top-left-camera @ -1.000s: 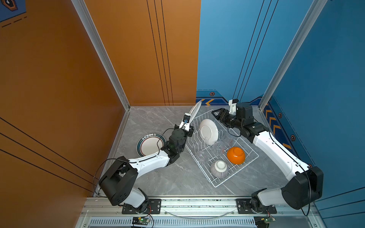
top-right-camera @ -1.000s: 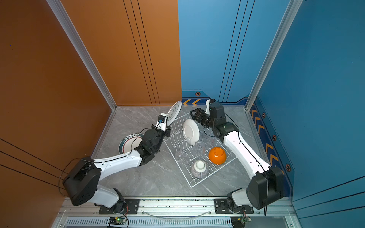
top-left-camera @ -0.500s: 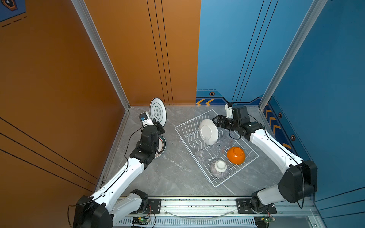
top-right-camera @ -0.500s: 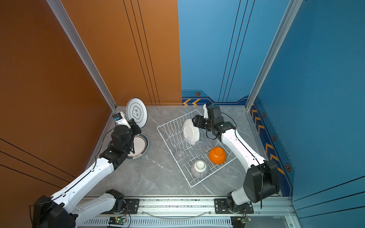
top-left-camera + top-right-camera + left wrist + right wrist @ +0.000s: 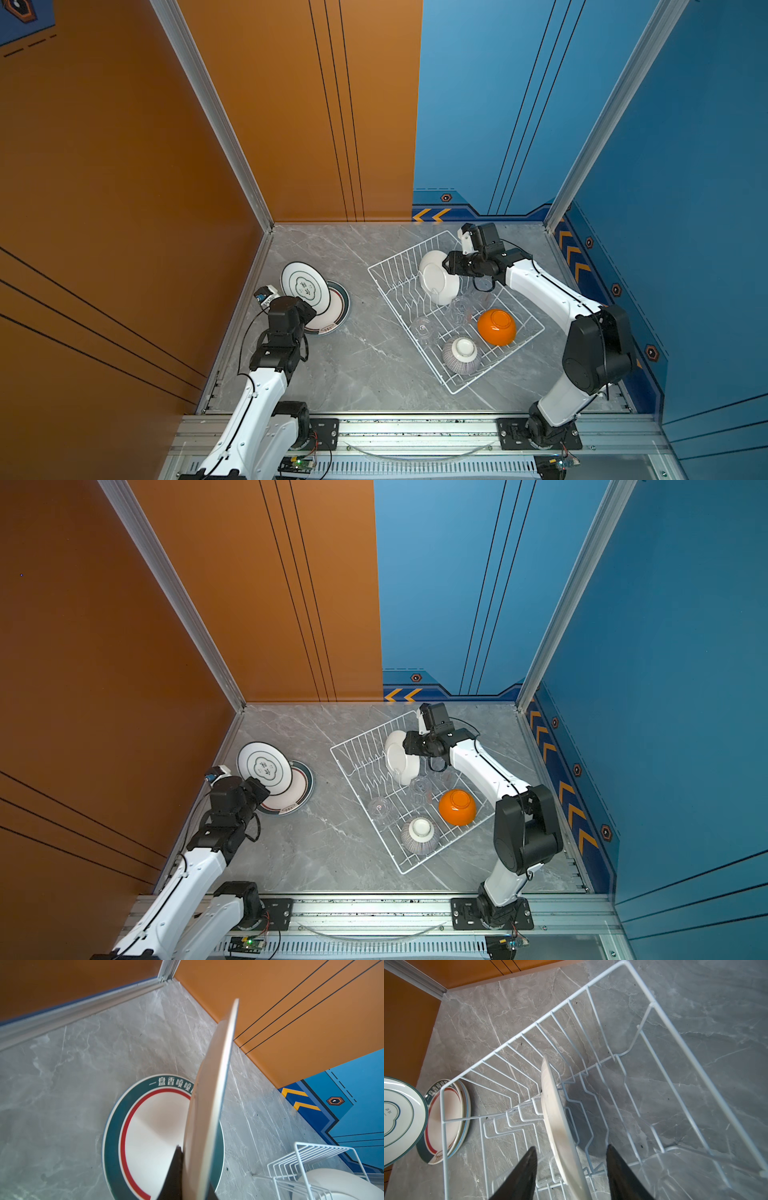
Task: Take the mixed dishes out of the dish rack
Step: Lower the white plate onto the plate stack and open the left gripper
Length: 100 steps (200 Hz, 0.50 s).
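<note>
left gripper point(image 5: 311, 311): is clamping tight on the lower rim of the dark-ringed plate point(image 5: 304, 286). In the left wrist view its fingers point(image 5: 173, 1169) are pinching the plate edge-on.
dark-ringed plate: is hanging tilted, printed face up, partly over the watermelon plate point(image 5: 337, 308). I cannot tell whether the two are touching. A second ago it was being lifted at the rack's left edge. Half a second ago it was being carried upright nearer the back wall.
watermelon plate: is lying flat on the table point(image 5: 374, 365), left of the rack, where it lay a second ago.
right gripper point(image 5: 571, 1153): is standing with jaws apart, one finger on each side of the white-backed plate point(image 5: 558, 1122), with gaps showing on both sides. A second ago it was hovering higher above this plate.
white-backed plate: is standing on edge among the prongs at the far end of the dish rack point(image 5: 407, 249), unmoved.
dish rack: is sitting at an angle on the table's right half, unmoved.
clear tumblers point(image 5: 423, 328): are resting in the rack's middle, unmoved.
orange bowl point(image 5: 496, 326): is lying upside down by the rack's right side, unmoved.
striped bowl point(image 5: 461, 355): is lying white foot up at the rack's near corner, unmoved.
</note>
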### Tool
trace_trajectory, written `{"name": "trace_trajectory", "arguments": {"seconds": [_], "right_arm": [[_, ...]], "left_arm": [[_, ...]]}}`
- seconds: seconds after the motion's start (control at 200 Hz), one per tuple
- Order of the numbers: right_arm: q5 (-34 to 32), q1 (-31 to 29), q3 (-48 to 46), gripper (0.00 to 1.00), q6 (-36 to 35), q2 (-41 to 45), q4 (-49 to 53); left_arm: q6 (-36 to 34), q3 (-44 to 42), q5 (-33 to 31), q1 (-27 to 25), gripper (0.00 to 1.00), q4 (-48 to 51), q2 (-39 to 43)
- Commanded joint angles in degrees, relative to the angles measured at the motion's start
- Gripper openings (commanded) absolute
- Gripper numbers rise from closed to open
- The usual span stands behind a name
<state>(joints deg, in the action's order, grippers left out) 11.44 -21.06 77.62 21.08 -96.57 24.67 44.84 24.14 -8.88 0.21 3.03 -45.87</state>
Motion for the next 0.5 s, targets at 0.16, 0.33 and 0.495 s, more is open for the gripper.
{"name": "trace_trajectory", "arguments": {"seconds": [0.16,0.33,0.495], "right_arm": [[-3.6,-1.9,3.6,0.38,-2.3,-3.2,3.6],[-3.9,-2.7,4.6,0.3,-2.0,-4.2,4.3],[-4.8,-2.9,4.6,0.27,-1.8,-4.3,4.4]], "left_arm": [[4.1,-4.8,10.3,5.4,0.0,-7.3,-1.5],[7.2,-6.9,16.4,9.9,0.0,-11.5,-4.1],[8.5,-7.6,21.6,12.0,0.0,-14.6,-6.6]]}}
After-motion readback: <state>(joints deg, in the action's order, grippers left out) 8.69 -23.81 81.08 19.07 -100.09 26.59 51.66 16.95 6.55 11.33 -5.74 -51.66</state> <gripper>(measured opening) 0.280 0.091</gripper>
